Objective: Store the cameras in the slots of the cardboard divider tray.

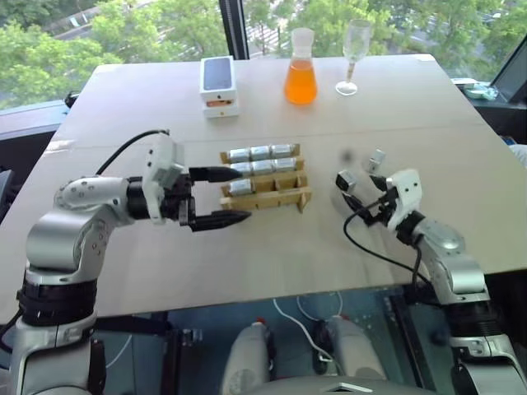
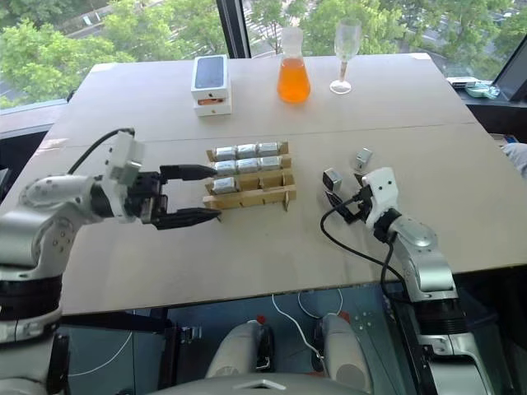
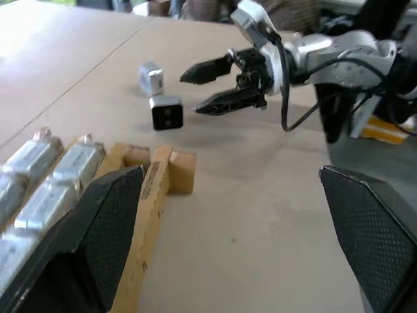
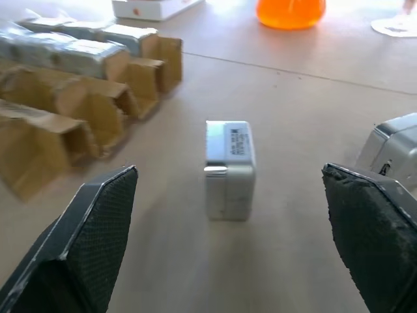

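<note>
1. The table [image 1: 272, 263] is a broad pale board, bare along its near edge; at its far edge stand a white box [image 1: 219, 85], a flask [image 1: 300, 67] of orange liquid and a glass [image 1: 354, 54]. Beyond them, windows look onto trees.
2. The tray [image 1: 265, 197] sits mid-table. Seven cameras fill its far and middle rows and the left slot of the near row; two near slots look empty.
3. Your left gripper [image 1: 216, 197] hangs just left of the tray, fingers spread wide and holding nothing.
4. Your right gripper [image 1: 368, 203] is likewise wide open and empty, level with the table, aimed at the loose cameras.
5. Two cameras lie right of the tray, near each other but apart: the near camera [image 4: 228, 168] lies straight ahead between your right fingers, the far camera [image 1: 376, 159] beyond it.
6. I'd say the near camera comes next. Ease forward until it sits squarely between the fingers, then close on its flat sides; keep clear of the far one.
</note>
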Motion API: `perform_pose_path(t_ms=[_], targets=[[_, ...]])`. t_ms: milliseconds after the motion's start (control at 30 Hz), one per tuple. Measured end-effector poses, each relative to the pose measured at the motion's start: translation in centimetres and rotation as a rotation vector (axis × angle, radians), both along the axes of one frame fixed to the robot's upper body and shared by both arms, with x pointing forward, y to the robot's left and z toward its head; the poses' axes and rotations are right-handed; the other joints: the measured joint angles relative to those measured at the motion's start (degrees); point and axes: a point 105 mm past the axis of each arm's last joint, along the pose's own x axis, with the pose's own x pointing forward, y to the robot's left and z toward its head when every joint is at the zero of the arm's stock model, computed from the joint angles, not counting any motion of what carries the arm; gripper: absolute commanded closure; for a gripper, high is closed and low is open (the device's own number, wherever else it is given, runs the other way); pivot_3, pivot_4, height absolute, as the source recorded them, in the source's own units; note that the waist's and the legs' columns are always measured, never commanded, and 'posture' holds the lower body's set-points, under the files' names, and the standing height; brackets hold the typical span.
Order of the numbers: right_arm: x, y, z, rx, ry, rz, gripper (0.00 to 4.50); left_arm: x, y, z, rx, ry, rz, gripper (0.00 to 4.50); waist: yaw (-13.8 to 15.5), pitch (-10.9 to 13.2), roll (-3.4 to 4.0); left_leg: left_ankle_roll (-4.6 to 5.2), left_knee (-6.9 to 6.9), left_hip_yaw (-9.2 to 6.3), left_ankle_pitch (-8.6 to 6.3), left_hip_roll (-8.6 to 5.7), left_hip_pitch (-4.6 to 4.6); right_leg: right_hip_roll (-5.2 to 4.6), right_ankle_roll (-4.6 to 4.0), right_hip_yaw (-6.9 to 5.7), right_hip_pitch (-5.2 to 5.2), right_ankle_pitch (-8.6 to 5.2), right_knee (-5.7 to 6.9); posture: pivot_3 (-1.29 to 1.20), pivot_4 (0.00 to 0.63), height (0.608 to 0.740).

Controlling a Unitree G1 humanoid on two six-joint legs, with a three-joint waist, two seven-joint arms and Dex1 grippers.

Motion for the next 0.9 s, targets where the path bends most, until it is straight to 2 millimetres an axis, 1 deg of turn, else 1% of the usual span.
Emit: perform_pose_path(t_ms=[67,167,367,400,433,500,567,600,667,700,733,900], targets=[[0.4,0.2,-0.2,0.002,0.019,0.009,0.00,-0.4,0.1,-0.2,-0.007,0.008,0.070,0.06,-0.08,0.00,0.00,0.00,0.00,0.01,0.00,-0.01,0.00,-0.01,-0.01,0.00,-0.01,0.01,-0.02,0.00,0.150,0.740],[0.8,0.5,-0.4,0.011,0.042,0.013,0.00,-0.6,0.3,-0.1,0.001,-0.013,0.125,0.06,-0.14,0.00,0.00,0.00,-0.01,0.01,0.00,-0.01,0.00,-0.02,-0.01,0.01,0.00,0.00,-0.02,0.00,0.150,0.740],[1.6,0.9,-0.5,0.027,0.071,0.025,0.00,-1.0,0.3,-0.6,0.027,-0.028,0.178,0.06,-0.24,0.00,0.00,0.00,-0.06,0.01,0.00,0.00,0.03,0.01,-0.02,0.00,-0.01,0.01,-0.01,0.00,0.150,0.740],[1.7,1.1,-0.4,0.031,0.070,0.031,0.39,-1.0,0.3,-0.5,0.028,-0.032,0.181,0.00,-0.23,0.00,0.00,0.00,-0.06,0.01,0.00,0.00,0.02,0.01,-0.02,0.00,-0.01,0.01,-0.01,0.00,0.150,0.740],[1.8,1.3,-0.3,0.036,0.071,0.037,0.51,-1.0,0.3,-0.5,0.031,-0.035,0.183,0.00,-0.23,0.00,0.00,0.00,-0.06,0.01,-0.01,0.00,0.03,0.01,-0.02,0.00,0.00,0.01,-0.01,0.00,0.150,0.740],[2.0,1.6,-0.1,0.045,0.069,0.044,1.20,-1.1,0.3,-0.4,0.039,-0.043,0.185,0.00,-0.23,0.00,0.01,0.00,-0.06,0.01,-0.01,0.00,0.02,0.01,-0.02,0.01,-0.01,0.01,-0.02,0.00,0.150,0.740],[2.2,1.7,-0.1,0.046,0.069,0.046,2.08,-1.1,0.3,-0.4,0.044,-0.047,0.191,0.00,-0.23,0.00,0.01,0.00,-0.06,0.01,-0.01,0.00,0.01,0.00,-0.03,0.01,-0.01,0.02,-0.04,0.00,0.150,0.740],[2.2,1.7,-0.1,0.046,0.069,0.047,2.36,-1.1,0.4,-0.4,0.046,-0.047,0.193,0.00,-0.23,0.01,0.01,0.00,-0.06,0.01,-0.01,0.00,0.00,0.00,-0.03,0.01,-0.01,0.02,-0.04,0.00,0.150,0.740],[2.2,1.7,-0.3,0.045,0.080,0.048,3.30,-1.1,0.4,-0.5,0.046,-0.050,0.196,0.00,-0.23,0.01,0.01,0.00,-0.07,0.01,-0.01,-0.01,-0.01,-0.01,-0.03,0.01,-0.01,0.02,-0.06,0.00,0.150,0.740],[2.2,1.7,-0.3,0.045,0.079,0.047,3.68,-1.1,0.5,-0.5,0.048,-0.050,0.196,0.00,-0.23,0.01,0.01,0.00,-0.07,0.01,-0.01,-0.01,0.00,-0.02,-0.03,0.01,-0.01,0.02,-0.06,0.00,0.150,0.740],[2.3,1.7,-0.3,0.046,0.079,0.048,3.76,-1.1,0.5,-0.6,0.052,-0.048,0.198,0.00,-0.23,0.00,0.01,0.00,-0.07,0.01,-0.01,-0.01,0.00,-0.02,-0.03,0.01,-0.01,0.02,-0.05,0.00,0.150,0.740],[2.1,2.1,-0.3,0.030,0.076,0.080,3.76,-1.1,0.7,-0.6,0.061,-0.057,0.208,0.00,-0.29,0.01,0.01,0.00,-0.11,0.01,-0.01,0.01,0.02,0.00,-0.03,0.01,-0.01,0.01,-0.04,0.00,0.150,0.740]])
